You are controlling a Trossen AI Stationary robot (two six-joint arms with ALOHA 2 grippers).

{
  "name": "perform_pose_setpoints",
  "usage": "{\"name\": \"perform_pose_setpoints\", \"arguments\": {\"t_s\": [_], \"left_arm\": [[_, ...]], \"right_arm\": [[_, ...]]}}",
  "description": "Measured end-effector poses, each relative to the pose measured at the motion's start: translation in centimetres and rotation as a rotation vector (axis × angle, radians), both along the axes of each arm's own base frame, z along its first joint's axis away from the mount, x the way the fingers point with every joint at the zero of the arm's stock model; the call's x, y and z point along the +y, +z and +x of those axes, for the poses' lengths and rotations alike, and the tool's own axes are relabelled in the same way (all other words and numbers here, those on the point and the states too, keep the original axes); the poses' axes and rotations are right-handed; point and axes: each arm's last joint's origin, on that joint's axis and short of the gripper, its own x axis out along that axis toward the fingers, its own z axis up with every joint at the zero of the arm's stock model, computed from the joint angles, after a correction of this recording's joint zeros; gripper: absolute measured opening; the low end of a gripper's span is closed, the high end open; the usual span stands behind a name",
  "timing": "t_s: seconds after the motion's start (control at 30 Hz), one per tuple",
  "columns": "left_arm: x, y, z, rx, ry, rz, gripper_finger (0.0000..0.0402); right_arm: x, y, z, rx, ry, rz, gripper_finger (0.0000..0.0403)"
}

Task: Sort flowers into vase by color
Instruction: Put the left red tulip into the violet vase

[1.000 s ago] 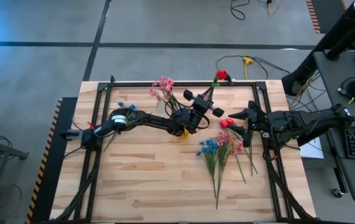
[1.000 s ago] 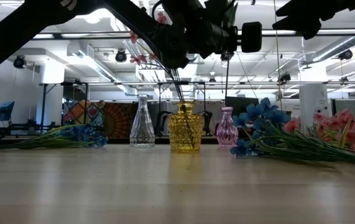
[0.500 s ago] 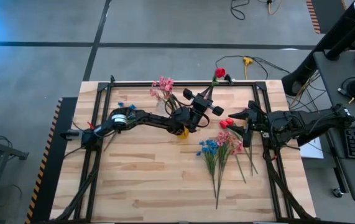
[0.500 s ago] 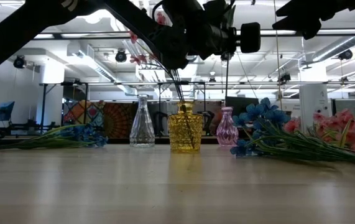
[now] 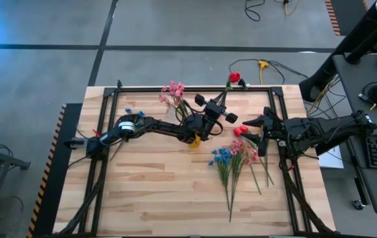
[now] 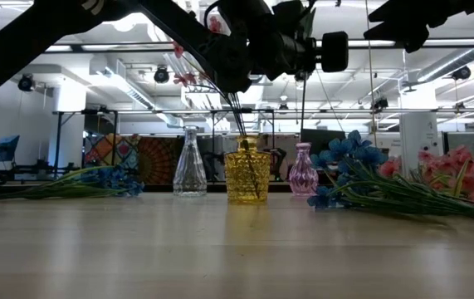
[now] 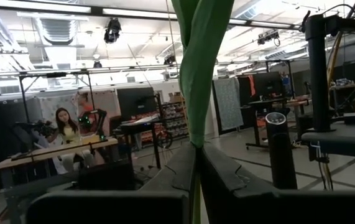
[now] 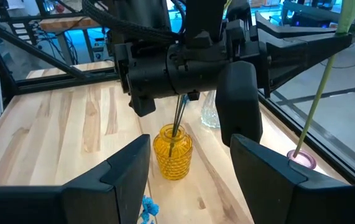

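My left gripper (image 5: 218,106) is shut on a red flower's green stem (image 6: 303,116). The red bud (image 5: 234,77) is beyond the table's far edge in the high view. The stem's lower end stands in the small pink vase (image 8: 303,160), which also shows in the low view (image 6: 303,172). A yellow vase (image 5: 192,139) holds pink flowers (image 5: 173,89). A clear vase (image 6: 189,162) stands left of it. My right gripper (image 8: 189,180) is open and empty, above the loose pile of blue, pink and red flowers (image 5: 236,157). My left gripper pinches the red flower's stem, where a green leaf wraps it (image 7: 196,140), between its two fingers. The fingers (image 8: 301,53) lie about level, pointing toward the table's far right, across the stem. The stem stands nearly upright, its lower end in the pink vase's mouth.
Several blue flowers (image 5: 129,114) lie on the table's left side, also in the low view (image 6: 95,178). A black metal frame (image 5: 195,87) runs around the table. The near left part of the wooden table top (image 5: 162,198) is bare.
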Motion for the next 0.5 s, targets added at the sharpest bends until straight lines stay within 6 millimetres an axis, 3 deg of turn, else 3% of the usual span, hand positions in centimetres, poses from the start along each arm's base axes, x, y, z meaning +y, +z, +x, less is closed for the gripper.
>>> {"name": "perform_pose_setpoints", "arguments": {"t_s": [0.5], "left_arm": [[0.21, -0.01, -0.02, -0.010, -0.001, -0.007, 0.0001]], "right_arm": [[-0.01, 0.00, -0.01, 0.000, 0.000, -0.001, 0.0215]]}}
